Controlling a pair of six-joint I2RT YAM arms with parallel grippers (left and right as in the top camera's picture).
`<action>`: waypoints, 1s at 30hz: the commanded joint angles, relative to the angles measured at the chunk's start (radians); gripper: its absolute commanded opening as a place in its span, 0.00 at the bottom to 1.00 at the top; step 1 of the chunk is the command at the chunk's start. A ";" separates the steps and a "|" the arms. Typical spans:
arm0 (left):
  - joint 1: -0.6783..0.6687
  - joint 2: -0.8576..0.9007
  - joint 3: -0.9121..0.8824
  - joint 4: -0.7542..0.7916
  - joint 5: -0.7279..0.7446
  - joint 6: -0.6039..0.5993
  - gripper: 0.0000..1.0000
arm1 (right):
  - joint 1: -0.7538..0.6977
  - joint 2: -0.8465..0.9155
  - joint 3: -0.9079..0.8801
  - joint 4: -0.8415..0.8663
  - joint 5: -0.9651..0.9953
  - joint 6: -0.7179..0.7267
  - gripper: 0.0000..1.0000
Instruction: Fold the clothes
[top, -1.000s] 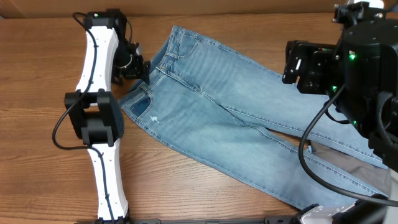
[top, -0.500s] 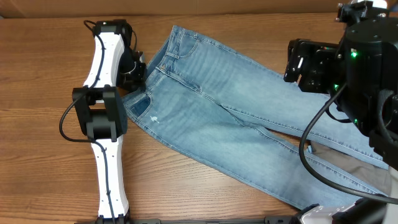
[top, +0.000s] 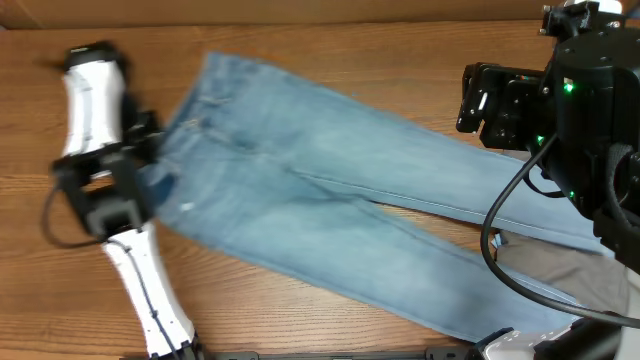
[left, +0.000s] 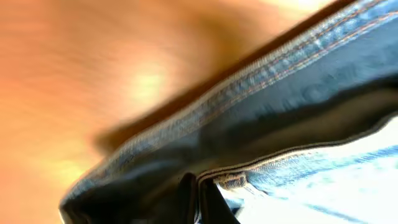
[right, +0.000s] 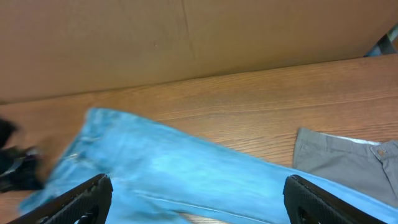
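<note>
From my remote seat, a brown wood-grain table (top: 300, 320) fills the overhead view under even light; a plain cardboard panel (right: 186, 43) backs its upper edge.

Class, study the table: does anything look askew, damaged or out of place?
The jeans lie slanted across the table, waistband pinched in the left gripper. Grey trousers peek out between their legs on the right.

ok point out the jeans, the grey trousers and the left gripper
jeans (top: 330, 165): overhead view, on the upper leg panel
grey trousers (right: 345, 165): right wrist view, on the cloth below the waistband
left gripper (left: 198, 190): left wrist view, between the shut fingertips at the denim waistband
</note>
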 joint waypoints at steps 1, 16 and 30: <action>0.200 -0.151 0.007 -0.023 -0.039 -0.069 0.04 | -0.005 0.000 0.000 0.003 0.003 0.009 0.91; 0.225 -0.517 0.007 -0.025 0.085 0.103 0.44 | -0.122 0.113 0.000 0.013 -0.068 0.055 0.97; -0.037 -0.492 0.006 0.058 0.083 0.250 0.62 | -0.584 0.393 -0.243 0.008 -0.462 0.019 0.91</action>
